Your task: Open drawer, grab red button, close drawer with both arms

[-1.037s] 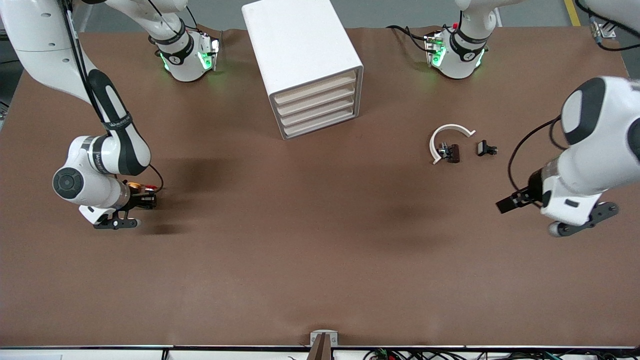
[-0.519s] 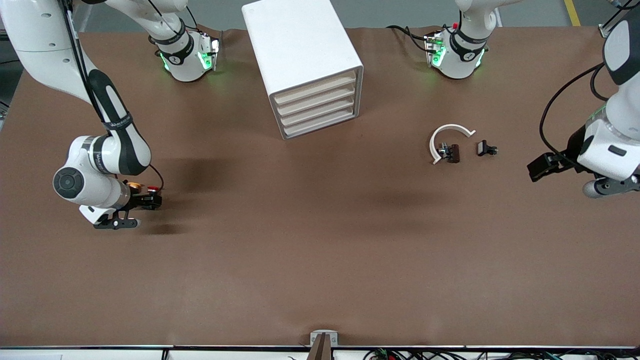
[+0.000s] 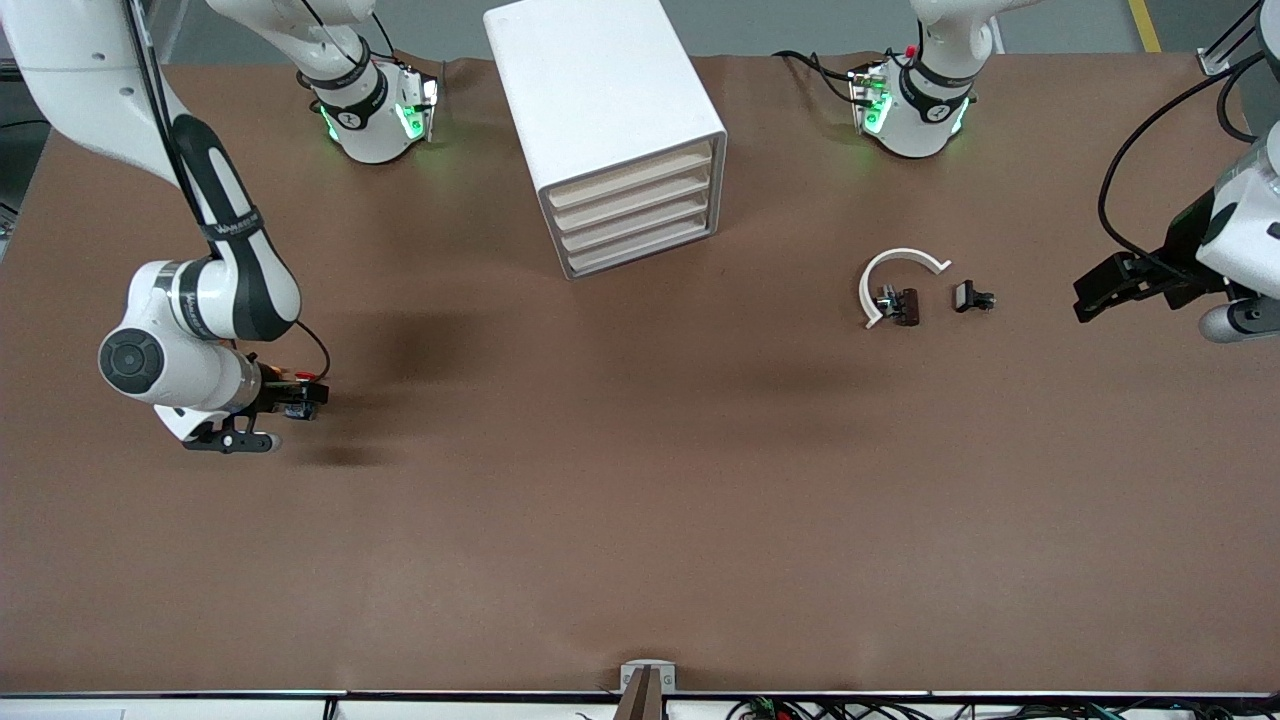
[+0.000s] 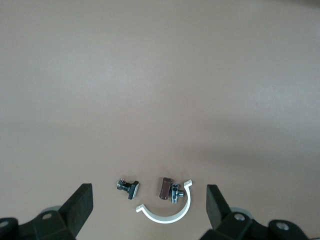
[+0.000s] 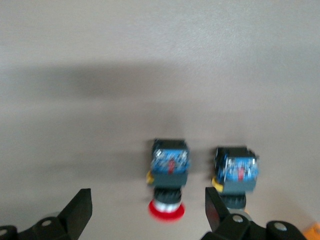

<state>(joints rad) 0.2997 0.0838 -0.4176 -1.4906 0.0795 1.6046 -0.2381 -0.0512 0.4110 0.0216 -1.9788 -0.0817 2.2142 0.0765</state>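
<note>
The red-capped button [image 3: 308, 378] lies on the brown table toward the right arm's end; in the right wrist view its red cap [image 5: 166, 210] and blue body show between my fingers. My right gripper [image 3: 232, 441] [image 5: 146, 200] hovers just above it, open and empty. The white cabinet [image 3: 610, 110] stands at mid-table between the arm bases, with all of its drawers [image 3: 632, 205] shut. My left gripper [image 3: 1240, 318] [image 4: 148, 196] is open and empty, up in the air at the left arm's end of the table.
A like button [image 5: 237, 172] lies beside the red-capped one, its cap hidden. An orange bit [image 5: 313, 231] shows at that view's edge. A white curved clip [image 3: 895, 275] [image 4: 167, 214], a brown part [image 3: 907, 306] [image 4: 164, 188] and a black part [image 3: 970, 297] [image 4: 129, 187] lie toward the left arm's end.
My left arm has swung outward toward its end of the table and away from the front camera. My right gripper has shifted slightly by the red-capped button. It has opened wider, and the left one stays open.
</note>
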